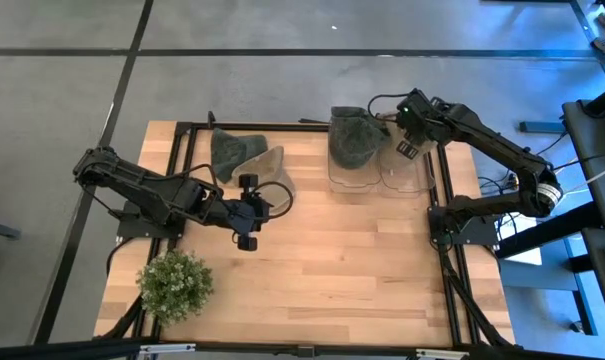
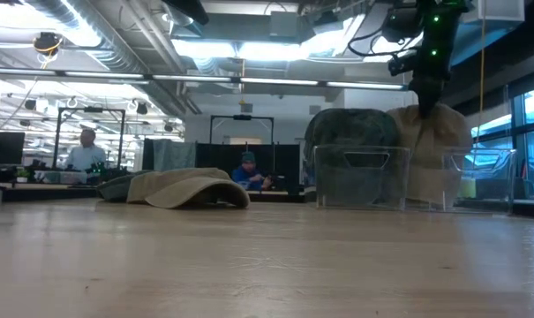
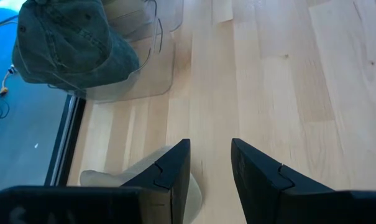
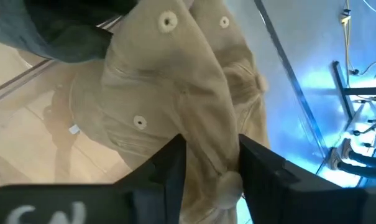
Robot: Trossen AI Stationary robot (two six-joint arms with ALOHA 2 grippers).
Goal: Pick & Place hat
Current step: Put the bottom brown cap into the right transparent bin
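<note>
Nearest the camera side of the wooden table (image 1: 332,270), at the left front corner, sits a small green plant (image 1: 174,284), seen only from above. Further in, the left arm stretches high across the left half, its left gripper (image 1: 247,212) hovering with jaws parted and empty just beside a tan hat (image 1: 267,168) lying flat on the wood; the wrist picture catches only a pale edge of that hat (image 3: 175,180) beneath the fingers. Touching it on the far left lies a grey-green hat (image 1: 227,150), mostly hidden behind the tan one in the level view (image 2: 116,187). At the far right edge stand two clear stands (image 1: 377,170); a dark green hat (image 1: 354,138) rests on the left one. Over the right one the right gripper (image 4: 209,162) reaches down, opening around the crown of a beige hat (image 4: 175,93). From above the arm covers that hat only partly; the level view shows it draped behind the clear stand (image 2: 430,155). People sit in the room beyond.
</note>
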